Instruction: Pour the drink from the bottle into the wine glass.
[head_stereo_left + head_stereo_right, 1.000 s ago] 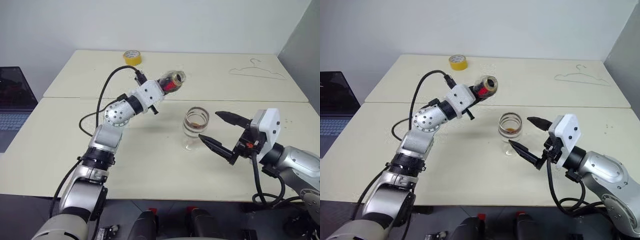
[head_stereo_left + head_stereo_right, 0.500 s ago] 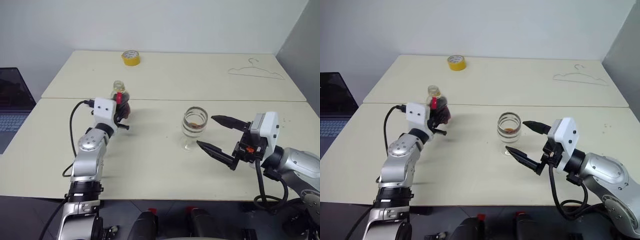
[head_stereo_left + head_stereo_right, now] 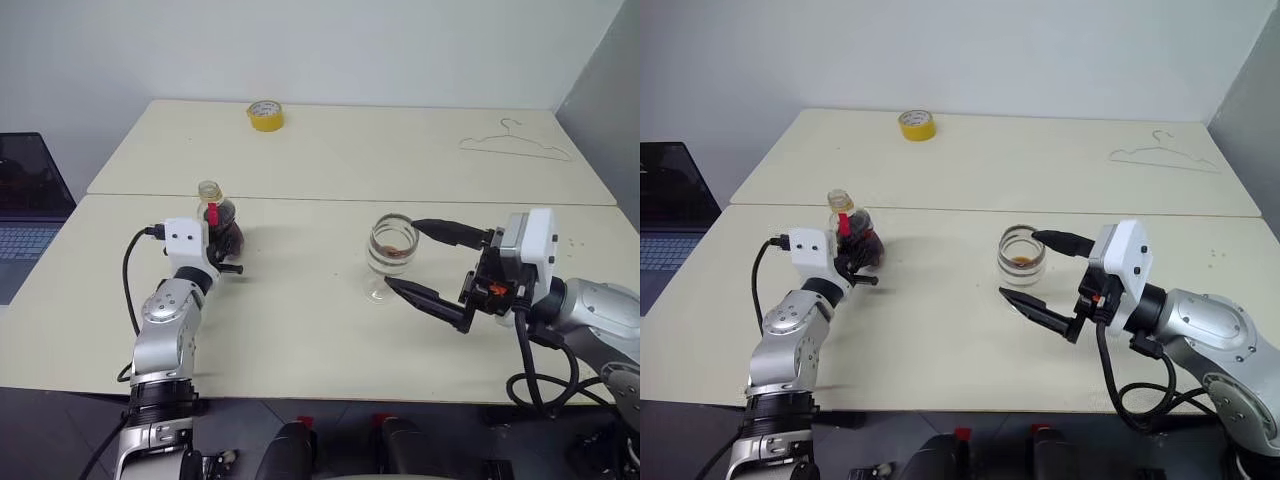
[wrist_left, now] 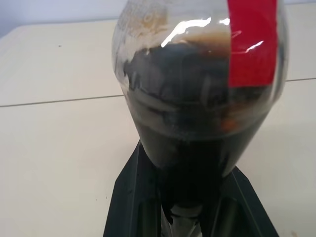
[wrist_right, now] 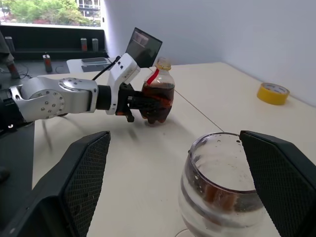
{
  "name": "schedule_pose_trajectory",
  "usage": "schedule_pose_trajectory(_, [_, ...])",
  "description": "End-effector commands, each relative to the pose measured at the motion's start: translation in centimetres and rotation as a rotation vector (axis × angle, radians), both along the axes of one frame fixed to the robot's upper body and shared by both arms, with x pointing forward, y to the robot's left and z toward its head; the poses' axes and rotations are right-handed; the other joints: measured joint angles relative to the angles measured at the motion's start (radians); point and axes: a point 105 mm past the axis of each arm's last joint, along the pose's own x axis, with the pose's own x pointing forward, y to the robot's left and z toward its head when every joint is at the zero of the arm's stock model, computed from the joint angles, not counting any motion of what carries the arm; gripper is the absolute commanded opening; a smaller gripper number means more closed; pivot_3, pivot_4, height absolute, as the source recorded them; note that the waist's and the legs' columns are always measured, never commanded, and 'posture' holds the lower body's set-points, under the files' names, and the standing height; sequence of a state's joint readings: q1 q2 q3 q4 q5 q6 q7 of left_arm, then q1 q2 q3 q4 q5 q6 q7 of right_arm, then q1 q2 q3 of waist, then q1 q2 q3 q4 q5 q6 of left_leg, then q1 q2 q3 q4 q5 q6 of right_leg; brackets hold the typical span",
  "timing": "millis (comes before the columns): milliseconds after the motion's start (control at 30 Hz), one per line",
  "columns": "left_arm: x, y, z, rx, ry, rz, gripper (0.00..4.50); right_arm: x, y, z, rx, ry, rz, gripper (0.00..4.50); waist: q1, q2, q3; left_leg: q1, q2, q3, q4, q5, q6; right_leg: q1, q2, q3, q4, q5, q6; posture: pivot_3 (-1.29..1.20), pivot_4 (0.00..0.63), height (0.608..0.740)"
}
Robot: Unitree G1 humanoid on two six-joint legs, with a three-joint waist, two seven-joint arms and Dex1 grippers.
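Your left gripper (image 3: 222, 243) is clamped on the bottle (image 3: 219, 217); its thin plastic likely dents, so grip low. The right gripper (image 3: 425, 262) straddles the fragile wine glass (image 3: 390, 252), jaws wide apart.

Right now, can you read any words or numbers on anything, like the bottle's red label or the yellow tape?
There are no words or numbers to read.
Bottle: its red label looks plain red, with no print to make out.
Tape roll: too small to tell if anything is printed on it.
Wine glass: clear, no markings.
Laptop: its screen is dark and the keys are too small to read.
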State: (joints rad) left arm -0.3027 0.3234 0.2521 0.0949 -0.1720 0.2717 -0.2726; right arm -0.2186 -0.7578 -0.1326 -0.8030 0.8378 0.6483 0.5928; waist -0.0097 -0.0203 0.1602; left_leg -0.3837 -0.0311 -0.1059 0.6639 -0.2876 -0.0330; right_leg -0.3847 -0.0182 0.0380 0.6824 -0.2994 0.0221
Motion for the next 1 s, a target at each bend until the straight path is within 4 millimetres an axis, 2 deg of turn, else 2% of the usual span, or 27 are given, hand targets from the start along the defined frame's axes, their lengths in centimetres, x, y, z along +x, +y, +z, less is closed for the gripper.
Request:
schedule_pose_trajectory(33, [0.0,0.4,1.5,-0.016,-0.073,0.013,0.53,-0.6,0.6,0.6,-0.021,-0.026,0.07,4.5,0.002,0.0,0.0,0.0,0.0,0.0,0.0,0.0,0.0,0.0,0.0,0.0,0.0,0.0,0.0,0.0,0.15,0.74])
schedule_pose_trajectory(533, [0.0,1.3,0.4,-0.069,-0.057,0.039,0.53,0.3,1.4,1.5,-0.055,-0.065,0.151,4.5,0.004,0.0,0.0,0.0,0.0,0.0,0.0,0.0,0.0,0.0,0.0,0.0,0.0,0.0,0.0,0.0,0.15,0.74])
schedule_pose_trajectory(767, [-0.1,1.3,0.5,-0.053,-0.062,0.036,2.7,0.4,1.4,1.4,-0.053,-0.068,0.15,4.5,0.004,0.0,0.0,0.0,0.0,0.0,0.0,0.0,0.0,0.0,0.0,0.0,0.0,0.0,0.0,0.0,0.15,0.74])
schedule_pose_trajectory(933, [-0.3,1.1,1.3,-0.05,-0.093,0.031,4.4,0.3,1.4,1.4,-0.03,-0.062,0.142,4.5,0.004,0.0,0.0,0.0,0.0,0.0,0.0,0.0,0.0,0.0,0.0,0.0,0.0,0.0,0.0,0.0,0.15,0.74])
schedule_pose_trajectory(1000, [-0.5,1.0,1.6,-0.036,-0.107,0.028,4.46,0.2,1.4,1.4,-0.019,-0.058,0.135,4.5,0.004,0.0,0.0,0.0,0.0,0.0,0.0,0.0,0.0,0.0,0.0,0.0,0.0,0.0,0.0,0.0,0.15,0.74])
